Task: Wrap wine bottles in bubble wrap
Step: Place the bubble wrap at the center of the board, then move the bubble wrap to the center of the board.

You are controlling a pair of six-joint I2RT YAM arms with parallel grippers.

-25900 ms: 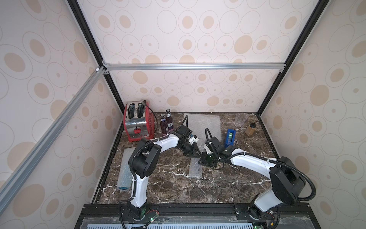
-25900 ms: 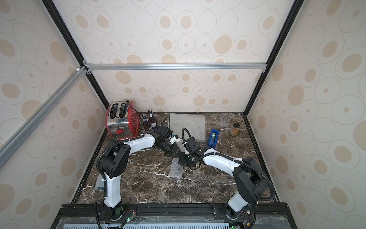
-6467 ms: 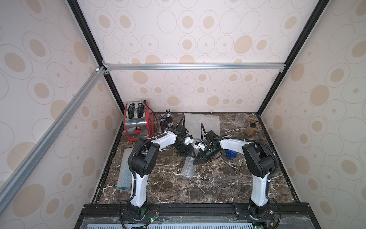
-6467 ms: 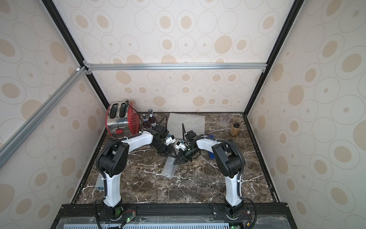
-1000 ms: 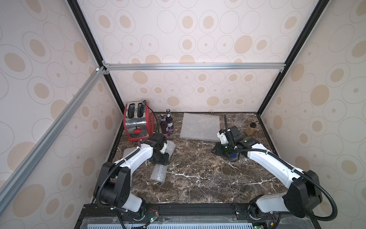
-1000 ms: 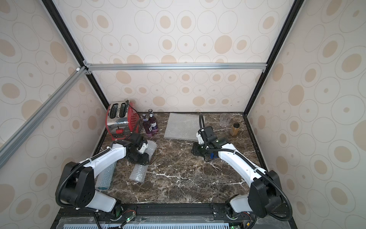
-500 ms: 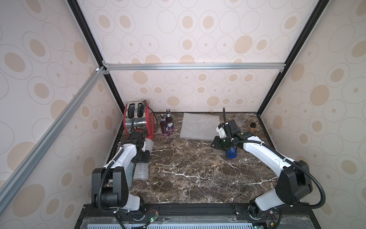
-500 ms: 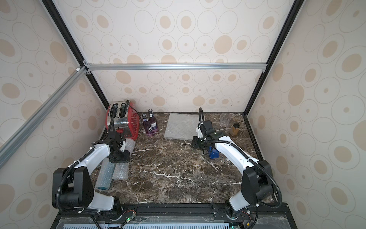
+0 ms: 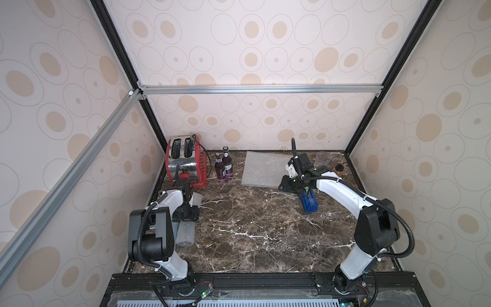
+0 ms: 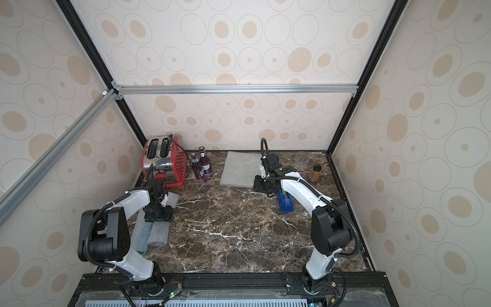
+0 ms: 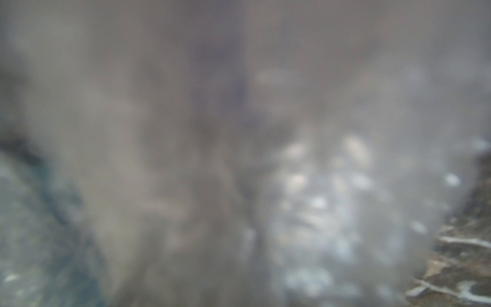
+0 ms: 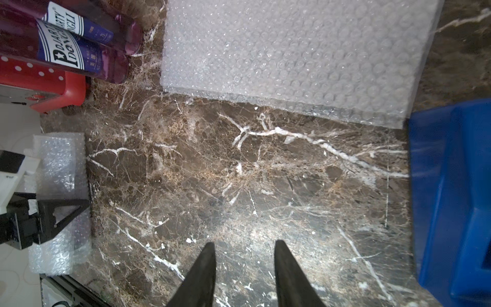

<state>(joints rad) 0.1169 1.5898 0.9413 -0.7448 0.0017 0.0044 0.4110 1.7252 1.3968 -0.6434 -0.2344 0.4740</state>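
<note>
Your right gripper (image 12: 243,242), jaws apart and empty, hovers by the centre-frame bubble wrap (image 9: 263,170), probably to fetch it; your left gripper (image 9: 186,212) (jaws unreadable) sits over the lower-left rolls (image 9: 186,235).

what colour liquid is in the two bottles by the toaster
Purple; the bottles show best in the right wrist view.

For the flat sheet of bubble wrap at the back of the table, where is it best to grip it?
The bubble wrap sheet lies flat on the table, so only an edge offers a hold. Probably pinch its near edge, coming low from the robot's side; the right gripper, jaws apart, points there over bare marble.
</note>
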